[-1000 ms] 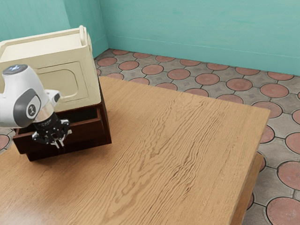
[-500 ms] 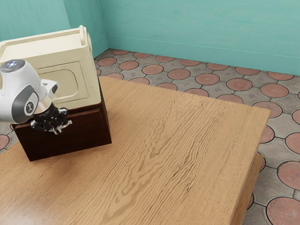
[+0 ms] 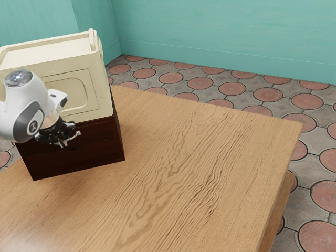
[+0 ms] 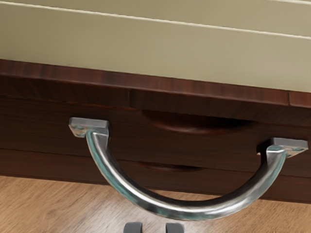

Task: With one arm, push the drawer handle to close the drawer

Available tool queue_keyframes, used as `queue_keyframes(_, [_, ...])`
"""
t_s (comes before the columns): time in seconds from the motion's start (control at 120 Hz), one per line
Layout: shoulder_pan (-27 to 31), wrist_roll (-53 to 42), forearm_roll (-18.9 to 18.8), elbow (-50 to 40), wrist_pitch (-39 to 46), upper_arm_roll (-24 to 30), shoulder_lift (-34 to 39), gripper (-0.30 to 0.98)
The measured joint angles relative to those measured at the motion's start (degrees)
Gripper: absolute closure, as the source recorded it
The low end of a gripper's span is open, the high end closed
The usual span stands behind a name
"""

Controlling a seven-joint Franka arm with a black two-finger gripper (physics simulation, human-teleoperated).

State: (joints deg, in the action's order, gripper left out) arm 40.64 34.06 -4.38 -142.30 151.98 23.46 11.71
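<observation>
Black two-finger end effector (image 3: 64, 144), its tips slightly spread, is near the curved silver metal handle (image 4: 180, 209); the dark-brown wooden drawer (image 4: 194, 148) sits closed.

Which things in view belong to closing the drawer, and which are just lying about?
Part of the job:
- curved metal handle
- drawer front
- dark wooden cabinet
- my fingers

Not part of it:
- cream box on the cabinet
- wooden table, only support

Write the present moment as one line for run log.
gripper: open, at handle | handle: ungripped | drawer: looks closed
</observation>
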Motion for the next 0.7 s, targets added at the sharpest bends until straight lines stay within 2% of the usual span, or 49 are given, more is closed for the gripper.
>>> queue_keyframes(0.083, [0.0,0.1,0.0,-1.2,0.3,0.3,0.7,0.70])
queue_keyframes(0.15, [-0.7,0.9,0.5,-4.0,-1.4,3.2,4.7,0.68])
queue_keyframes(0.217, [-3.7,1.6,6.1,-4.8,-7.3,7.3,10.9,0.67])
queue_keyframes(0.267, [-9.0,2.4,12.1,-4.6,-14.1,9.3,16.4,0.65])
queue_keyframes(0.317, [-16.6,3.6,16.9,-1.9,-21.2,10.0,18.6,0.63])
queue_keyframes(0.35, [-21.2,4.3,19.2,1.2,-25.4,10.1,18.1,0.62])
queue_keyframes(0.408, [-25.4,5.5,21.0,13.6,-32.3,9.6,10.6,0.55])
queue_keyframes(0.483, [-27.3,6.0,17.5,34.4,-40.0,6.0,-3.1,0.44])
queue_keyframes(0.542, [-30.5,5.4,15.6,44.2,-44.5,-1.8,-9.4,0.33])
queue_keyframes(0.575, [-34.1,4.4,14.9,48.8,-46.9,-8.6,-11.8,0.28])
queue_keyframes(0.625, [-35.9,2.0,14.0,53.2,-50.6,-15.8,-13.2,0.23])
queue_keyframes(0.7, [-33.5,-2.0,12.7,58.3,-56.4,-21.7,-12.7,0.16])
